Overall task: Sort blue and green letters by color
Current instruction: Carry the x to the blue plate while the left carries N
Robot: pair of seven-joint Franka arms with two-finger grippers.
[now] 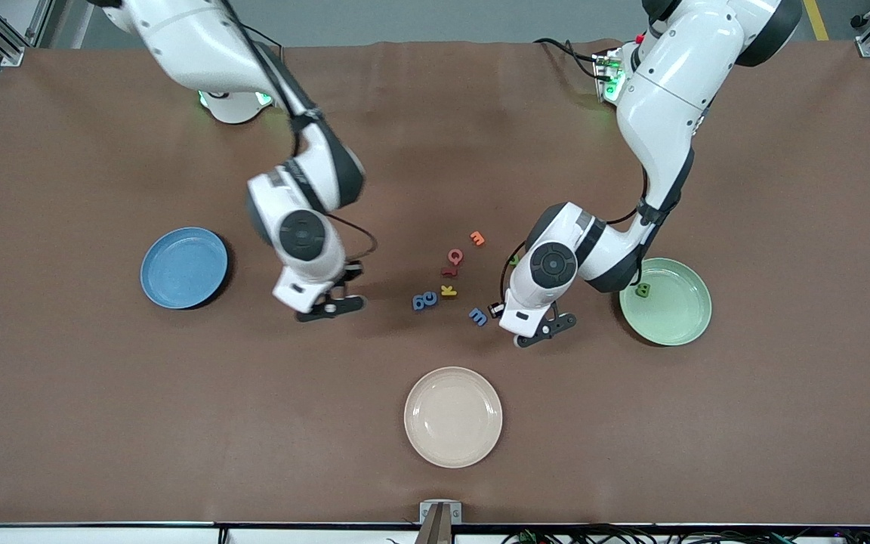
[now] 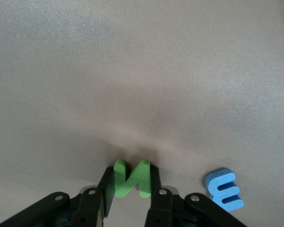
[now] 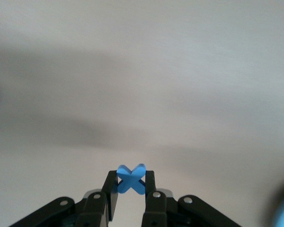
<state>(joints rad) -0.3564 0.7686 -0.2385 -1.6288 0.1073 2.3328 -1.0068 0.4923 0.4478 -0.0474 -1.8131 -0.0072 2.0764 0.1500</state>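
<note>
Two grips I observed: left gripper (image 2: 132, 189) clamped on the green N (image 2: 131, 178) between its fingers, beside the blue E (image 2: 224, 189); right gripper (image 3: 131, 189) pinched the blue X (image 3: 131, 178) above the table (image 1: 103, 393)

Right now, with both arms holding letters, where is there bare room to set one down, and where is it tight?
The blue plate and the cream plate have nothing on them. The green plate holds one green letter, the rest bare. Bare cloth lies between the blue and cream plates. It is crowded at the letter cluster between the right gripper, on a blue X, and the left gripper, on a green N.
</note>
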